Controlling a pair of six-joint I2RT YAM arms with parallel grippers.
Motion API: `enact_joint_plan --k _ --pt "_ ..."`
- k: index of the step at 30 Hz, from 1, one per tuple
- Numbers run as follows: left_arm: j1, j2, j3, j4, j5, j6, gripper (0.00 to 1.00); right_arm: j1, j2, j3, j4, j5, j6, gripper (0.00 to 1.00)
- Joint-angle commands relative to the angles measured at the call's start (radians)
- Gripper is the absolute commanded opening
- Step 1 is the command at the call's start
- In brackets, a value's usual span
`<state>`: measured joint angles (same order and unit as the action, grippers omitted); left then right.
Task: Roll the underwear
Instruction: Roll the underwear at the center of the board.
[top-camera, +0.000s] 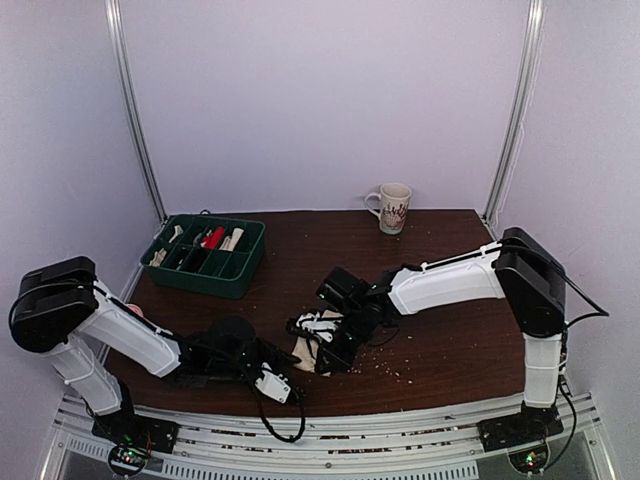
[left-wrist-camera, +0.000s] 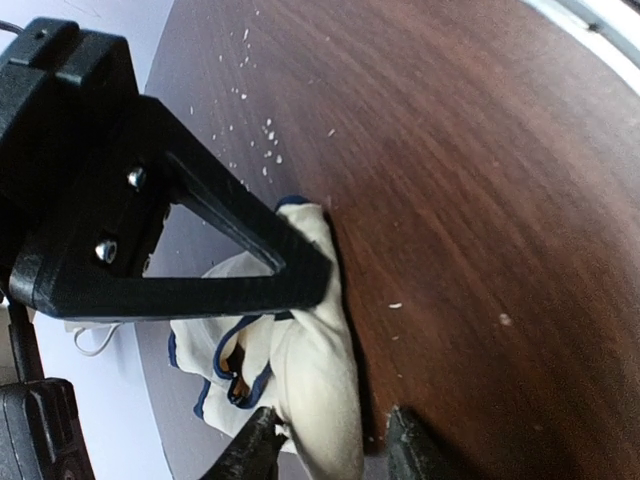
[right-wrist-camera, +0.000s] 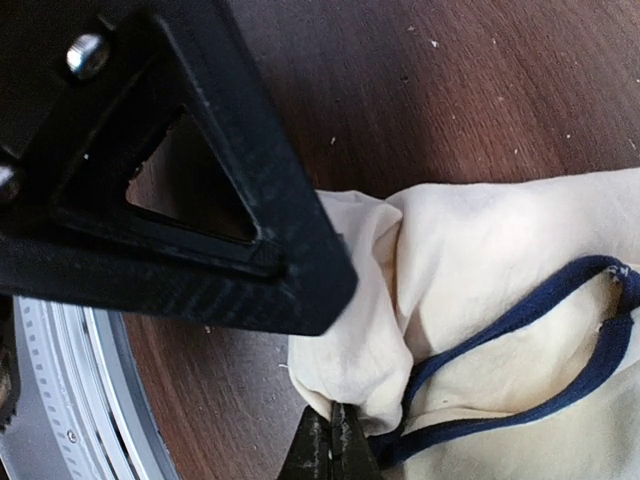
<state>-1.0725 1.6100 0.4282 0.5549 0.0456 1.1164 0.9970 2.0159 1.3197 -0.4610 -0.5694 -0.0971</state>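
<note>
The underwear (top-camera: 307, 349) is cream with navy trim and lies bunched near the table's front edge. My right gripper (top-camera: 337, 342) is on it from the right. In the right wrist view it (right-wrist-camera: 331, 452) is shut on a fold of the cream cloth (right-wrist-camera: 480, 250) beside the navy band. My left gripper (top-camera: 274, 379) comes in from the left. In the left wrist view it (left-wrist-camera: 335, 446) is open, with a ridge of the cloth (left-wrist-camera: 315, 360) between its fingers. The other arm's black triangular finger (left-wrist-camera: 230, 265) presses on the cloth above.
A green compartment tray (top-camera: 243, 267) with small items stands at the back left. A patterned mug (top-camera: 392, 207) stands at the back centre. White crumbs dot the brown table (top-camera: 440, 340). The metal rail (top-camera: 400, 425) runs along the front edge, close to the underwear.
</note>
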Motion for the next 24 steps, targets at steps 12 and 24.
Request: enact_joint_plan --k 12,24 --pt "-0.030 0.153 0.029 0.080 -0.137 0.021 0.05 -0.025 0.013 -0.004 -0.003 -0.001 0.001 0.00" --pt "0.008 0.205 0.317 -0.446 0.087 -0.162 0.00 -0.017 -0.292 -0.213 0.127 0.198 0.017 0.37"
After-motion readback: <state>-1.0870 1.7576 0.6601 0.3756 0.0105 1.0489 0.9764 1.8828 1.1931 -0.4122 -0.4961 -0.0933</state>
